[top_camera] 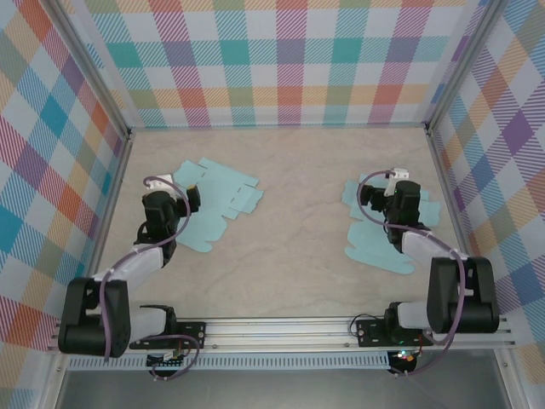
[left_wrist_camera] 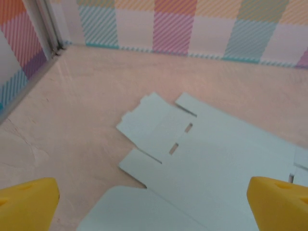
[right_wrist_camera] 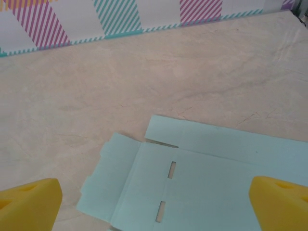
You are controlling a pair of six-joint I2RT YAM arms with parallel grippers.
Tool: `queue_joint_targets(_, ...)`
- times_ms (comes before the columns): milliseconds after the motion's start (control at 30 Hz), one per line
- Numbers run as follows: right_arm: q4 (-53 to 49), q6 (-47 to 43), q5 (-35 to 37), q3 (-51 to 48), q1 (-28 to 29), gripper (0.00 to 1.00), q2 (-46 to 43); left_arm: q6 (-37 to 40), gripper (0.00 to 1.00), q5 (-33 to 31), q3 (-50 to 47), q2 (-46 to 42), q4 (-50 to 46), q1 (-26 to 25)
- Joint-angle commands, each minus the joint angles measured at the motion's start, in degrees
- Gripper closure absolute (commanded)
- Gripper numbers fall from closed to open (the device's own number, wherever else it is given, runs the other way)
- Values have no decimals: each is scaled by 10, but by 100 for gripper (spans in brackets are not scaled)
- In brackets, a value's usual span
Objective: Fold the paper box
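Two flat, pale blue box blanks lie unfolded on the table [top_camera: 298, 221], well apart.

The left blank [top_camera: 226, 200] sits at the left side. Its long axis runs diagonally, from far-left to near-right, and a notched flap points at the far-left corner. The left gripper [top_camera: 177, 198] hangs over its near-left part, released, with yellow fingertips [left_wrist_camera: 29, 204] spread wide and nothing between them.

The right blank [top_camera: 370, 243] sits at the right side. Its long axis runs roughly near to far, and the right arm partly covers it. The right gripper [top_camera: 387, 194] hangs over its far end, likewise spread and holding nothing.

The left blank shows three small slots [right_wrist_camera: 172, 169], the right one two.
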Motion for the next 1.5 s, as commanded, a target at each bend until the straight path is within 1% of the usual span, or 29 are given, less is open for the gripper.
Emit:
queue_joint_targets(0, -171, 78, -58, 65, 0, 0, -41, -40, 0, -40, 32, -52, -120, 0)
queue_joint_targets(33, -198, 91, -87, 80, 0, 0, -46, -59, 0, -48, 33, -67, -141, 0)
queue_joint_targets(133, -261, 179, -150, 120, 10, 0, -45, -149, 0, -82, 20, -117, -183, 0)
queue_joint_targets(200, -285, 220, -174, 140, 33, 0, -34, -167, 0, -79, 8, -143, -188, 0)
queue_joint_targets(267, -314, 240, -166, 164, 73, 0, -16, -193, 0, -85, 12, -159, -213, 0)
queue_joint_targets(333, -342, 252, -137, 197, 130, 0, 11, -202, 0, -93, 25, -166, -241, 0)
queue_joint_targets(467, -357, 292, -123, 260, 220, 0, 92, -211, 0, -86, 43, -165, -275, 0)
queue_joint_targets(567, -360, 315, -138, 319, 270, 8, 173, -223, 0, -72, 48, -153, -285, 1)
queue_joint_targets(633, -353, 329, -156, 355, 293, 14, 227, -239, 0, -62, 48, -140, -284, 1)
queue_joint_targets(700, -349, 345, -173, 394, 308, 23, 281, -245, 0, -43, 47, -121, -273, 1)
queue_joint_targets(767, -350, 355, -177, 428, 320, 28, 323, -251, 0, -32, 48, -104, -269, 1)
queue_joint_targets(900, -364, 363, -171, 490, 339, 30, 393, -258, 0, -22, 46, -85, -256, 1)
queue_joint_targets(1000, -362, 376, -170, 518, 347, 33, 430, -257, 0, -21, 47, -79, -252, 1)
queue_joint_targets(1167, -355, 388, -177, 559, 360, 36, 475, -256, 0, -20, 48, -72, -253, 1)
queue_joint_targets(1333, -372, 392, -174, 610, 368, 40, 517, -254, 0, -17, 47, -66, -254, 1)
queue_joint_targets(1467, -385, 399, -168, 637, 371, 41, 543, -250, 0, -18, 47, -66, -256, 1)
